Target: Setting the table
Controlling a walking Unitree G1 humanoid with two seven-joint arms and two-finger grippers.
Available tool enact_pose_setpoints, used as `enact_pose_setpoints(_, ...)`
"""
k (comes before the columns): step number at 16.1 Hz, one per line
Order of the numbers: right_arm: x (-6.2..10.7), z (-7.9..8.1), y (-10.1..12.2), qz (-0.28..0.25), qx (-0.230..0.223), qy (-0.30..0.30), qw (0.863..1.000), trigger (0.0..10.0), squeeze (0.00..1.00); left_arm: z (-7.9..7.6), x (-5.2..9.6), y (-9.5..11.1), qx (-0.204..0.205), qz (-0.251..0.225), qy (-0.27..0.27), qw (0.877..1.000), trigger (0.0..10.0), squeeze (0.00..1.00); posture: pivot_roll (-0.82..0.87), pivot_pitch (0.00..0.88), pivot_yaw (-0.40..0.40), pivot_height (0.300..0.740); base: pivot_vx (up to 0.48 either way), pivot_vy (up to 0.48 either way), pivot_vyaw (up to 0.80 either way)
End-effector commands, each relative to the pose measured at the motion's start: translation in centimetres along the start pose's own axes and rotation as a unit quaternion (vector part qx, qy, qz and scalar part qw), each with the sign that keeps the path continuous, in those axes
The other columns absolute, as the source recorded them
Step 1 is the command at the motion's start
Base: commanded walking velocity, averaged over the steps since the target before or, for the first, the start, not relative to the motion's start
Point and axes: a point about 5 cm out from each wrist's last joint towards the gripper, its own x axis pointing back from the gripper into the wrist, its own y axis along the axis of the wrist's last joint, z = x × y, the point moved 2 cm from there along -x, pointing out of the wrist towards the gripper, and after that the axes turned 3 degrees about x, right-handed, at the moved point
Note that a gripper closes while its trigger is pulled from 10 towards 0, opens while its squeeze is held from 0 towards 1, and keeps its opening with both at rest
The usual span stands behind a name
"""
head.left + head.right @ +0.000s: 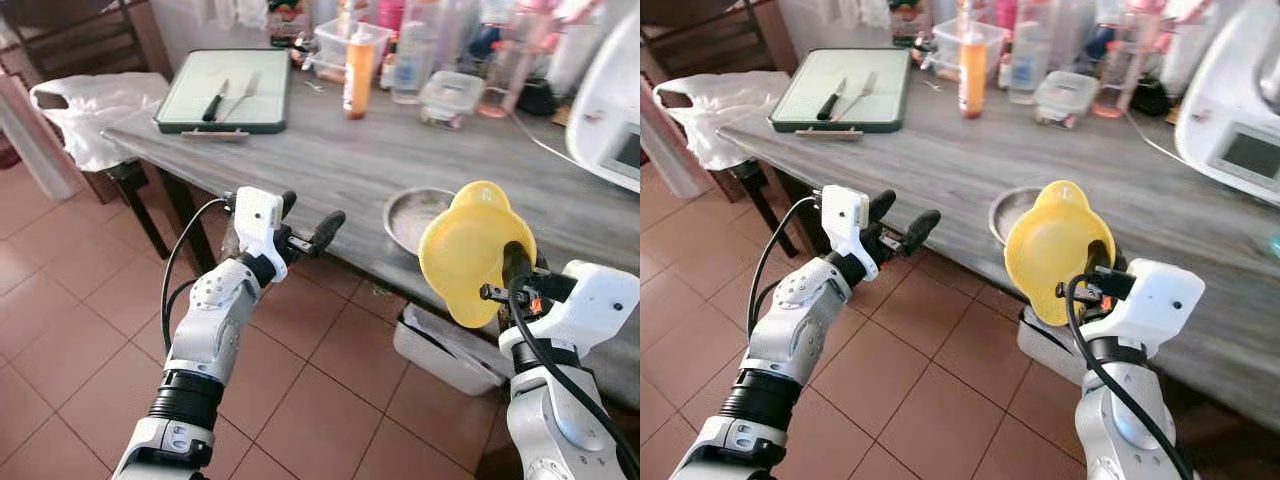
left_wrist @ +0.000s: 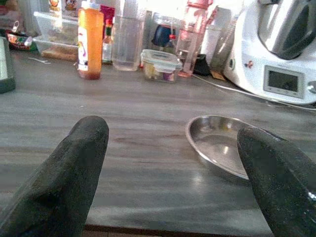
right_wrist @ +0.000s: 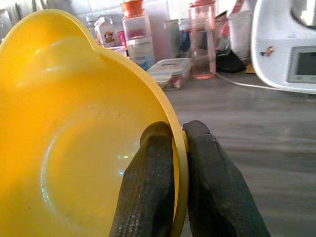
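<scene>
R gripper (image 1: 512,268) is clamped on the rim of a yellow bowl (image 1: 462,250), held up on edge w/ its hollow facing the robot, out over the front edge of the grey table (image 1: 340,160). L gripper (image 1: 306,222) is up just short of that same edge, fingers apart, nothing betw. them.

Left eye view: a steel plate (image 1: 415,218) lies on the table near the front edge, just left of the bowl and partly behind it. Far left on the table is a green-rimmed tray (image 1: 225,92) w/ a knife (image 1: 214,101) and fork (image 1: 241,96) on it. An orange bottle (image 1: 359,72) stands mid-table; a small lidded box (image 1: 449,98) to its right. A white appliance (image 1: 610,100) sits at the right edge. A white plastic bag (image 1: 90,105) hangs off the table's left end. A white bin (image 1: 440,350) sits on the tiled floor under the table.

Right eye view: same layout; bowl (image 1: 1052,250) overlaps the plate (image 1: 1012,212).

Left wrist view: both black fingers (image 2: 64,182) spread wide, table betw. them; the plate (image 2: 219,145) lies close to one finger, the orange bottle (image 2: 90,42) further back, the appliance (image 2: 276,49) w/ its screen at the far side.

Right wrist view: one finger (image 3: 148,182) inside the bowl (image 3: 74,133), the other outside, rim pinched betw. them; jars and the lidded box (image 3: 172,72) behind.
</scene>
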Motion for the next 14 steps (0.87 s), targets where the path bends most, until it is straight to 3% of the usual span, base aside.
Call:
enact_pose_setpoints(1, 0.17, 0.23, 0.3, -0.005, -0.003, 0.005, 1.0, 10.0, 0.0, -0.22, 0.05, -0.1, -0.003, 0.001, -0.004, 1.0, 10.0, 0.0, -0.01, 0.107, 0.003, 0.74, 0.48, 0.0, 0.0)
enact_pose_setpoints(10, 0.16, 0.33, 0.24, -0.005, -0.006, 0.004, 1.0, 10.0, 0.0, -0.29, -0.02, -0.13, -0.002, 0.005, -0.011, 1.0, 10.0, 0.0, -0.01, 0.108, 0.008, 0.74, 0.464, 0.0, 0.0)
enact_pose_setpoints(14, 0.22, 0.24, 0.19, -0.003, -0.005, 0.004, 1.0, 10.0, 0.0, -0.41, 0.36, -0.37, -0.004, 0.015, -0.024, 1.0, 10.0, 0.0, -0.01, 0.111, 0.004, 0.74, 0.0, 0.0, 0.0)
